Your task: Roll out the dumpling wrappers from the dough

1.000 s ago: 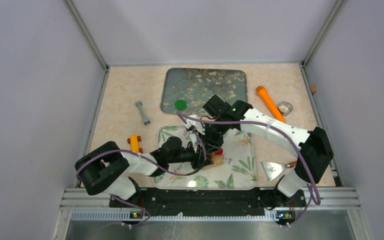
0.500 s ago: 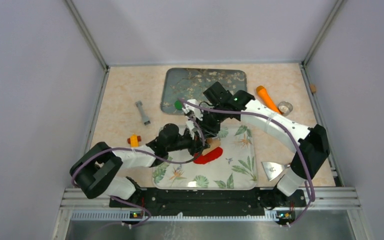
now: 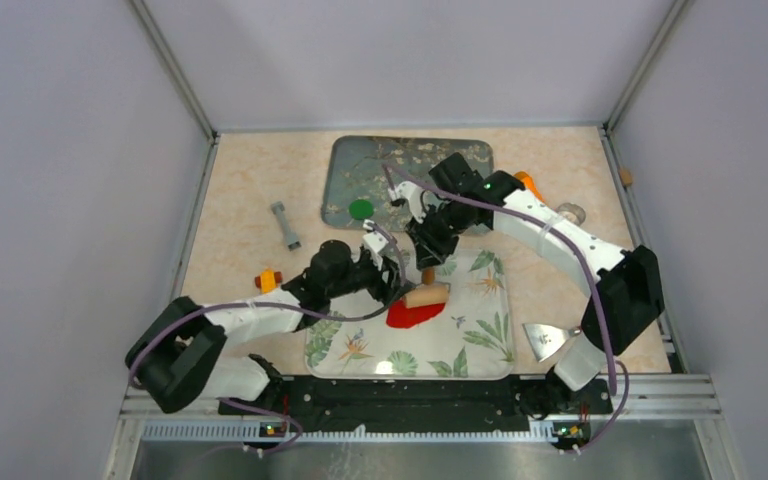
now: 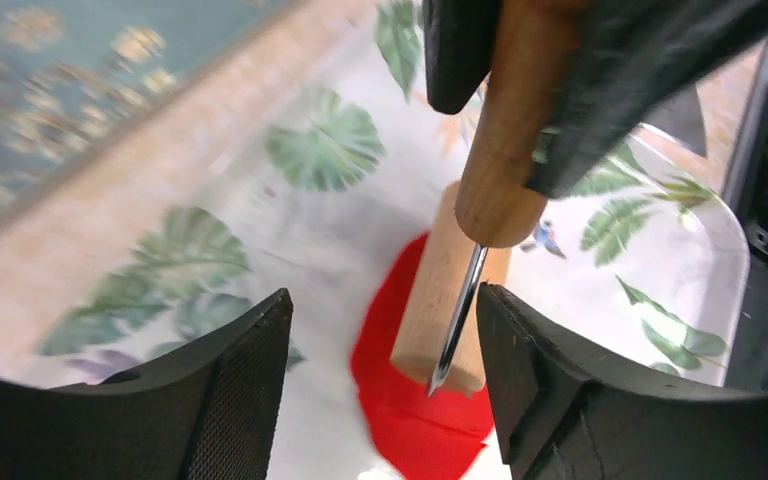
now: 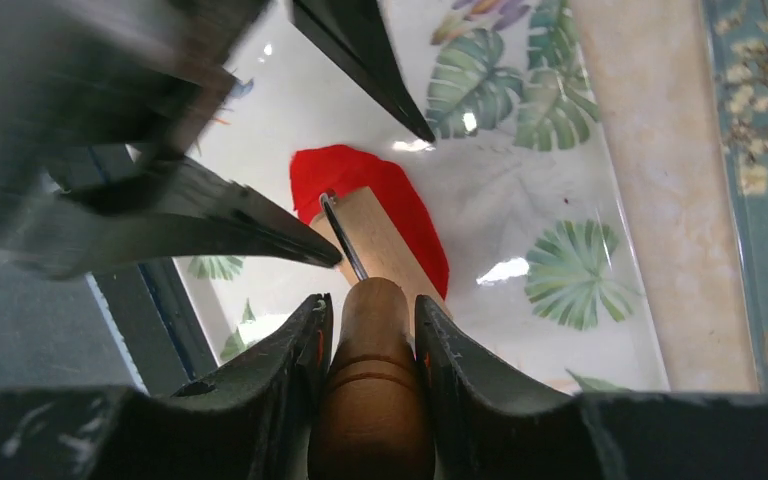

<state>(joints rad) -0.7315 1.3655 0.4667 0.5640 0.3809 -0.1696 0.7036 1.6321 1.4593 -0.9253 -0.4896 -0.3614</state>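
Note:
My right gripper (image 3: 428, 245) is shut on the wooden handle (image 5: 375, 400) of a small roller. The pale wooden roller (image 3: 426, 296) lies on a flattened red dough sheet (image 3: 410, 314) on the leaf-print tray (image 3: 480, 345). In the right wrist view the roller (image 5: 385, 240) covers one edge of the red dough (image 5: 415, 215). My left gripper (image 3: 392, 280) is open, and its jaws stand on either side of the roller's end (image 4: 440, 300), apart from it. A green wrapper disc (image 3: 361, 209) lies on the blue blossom tray (image 3: 380, 165). No small round red disc shows.
An orange tool (image 3: 526, 180) and a metal cup (image 3: 570, 213) lie at the right, partly behind the right arm. A metal scraper (image 3: 547, 340) lies at the near right. A grey piece (image 3: 285, 225) and an orange-red brick (image 3: 267, 281) lie at the left.
Both arms moved toward the far side. The roller shifted toward the far side of the leaf tray, and the red dough now shows as a wider flat sheet under it.

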